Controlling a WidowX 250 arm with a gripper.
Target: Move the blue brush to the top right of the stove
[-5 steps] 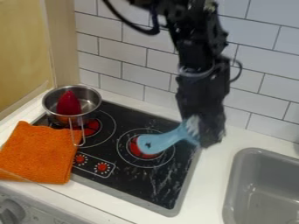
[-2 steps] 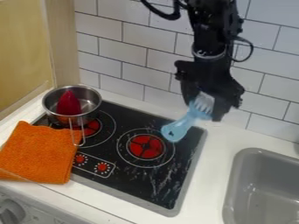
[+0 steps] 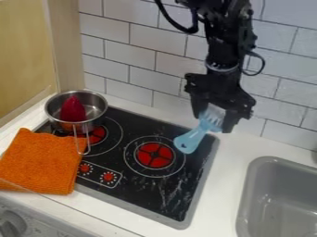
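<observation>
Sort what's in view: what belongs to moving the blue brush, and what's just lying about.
Part of the job:
- light-blue brush with a rounded handle
- flat black stove
- black two-fingered end effector, gripping the brush

Just lying about:
- round silver metal pan
- pointed red object inside it
- orange cloth
- grey sink

The stove (image 3: 145,190) lies left of the sink (image 3: 278,208), a pot (image 3: 64,125) on its left rear, behind a cloth (image 3: 40,162).
</observation>
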